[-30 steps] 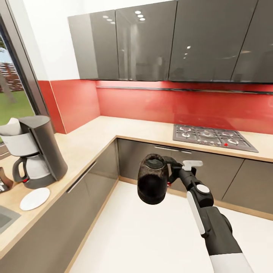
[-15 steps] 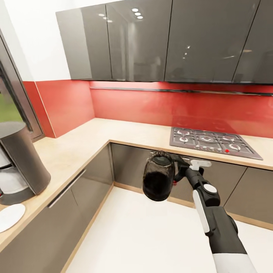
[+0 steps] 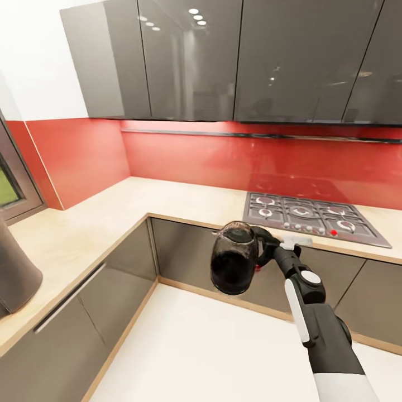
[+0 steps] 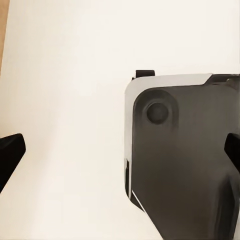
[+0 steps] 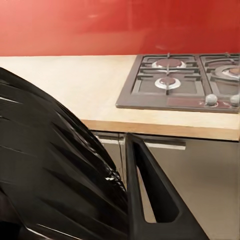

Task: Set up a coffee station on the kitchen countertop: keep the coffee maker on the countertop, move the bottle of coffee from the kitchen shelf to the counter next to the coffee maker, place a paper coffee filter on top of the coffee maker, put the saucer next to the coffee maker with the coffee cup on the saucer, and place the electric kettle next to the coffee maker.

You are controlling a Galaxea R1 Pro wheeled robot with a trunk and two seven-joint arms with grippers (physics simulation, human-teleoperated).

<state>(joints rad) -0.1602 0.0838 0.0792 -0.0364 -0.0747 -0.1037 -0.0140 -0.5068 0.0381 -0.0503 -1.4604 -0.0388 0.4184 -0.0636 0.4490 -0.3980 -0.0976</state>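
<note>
Electric kettle (image 3: 234, 258) in right hand (image 3: 267, 243)

No legible text, label, brand, number or sign found in any view. The dark cabinet doors (image 3: 190, 61), the red backsplash (image 3: 251, 162), the kitchen countertop (image 3: 100, 223) and the gas hob (image 3: 310, 215) carry no readable marking; the hob's knobs show no figures that can be made out. The electric kettle (image 3: 234, 265) bears no readable label on its glass or handle. The dark housing (image 4: 185, 160) in the left wrist view is blank
</note>
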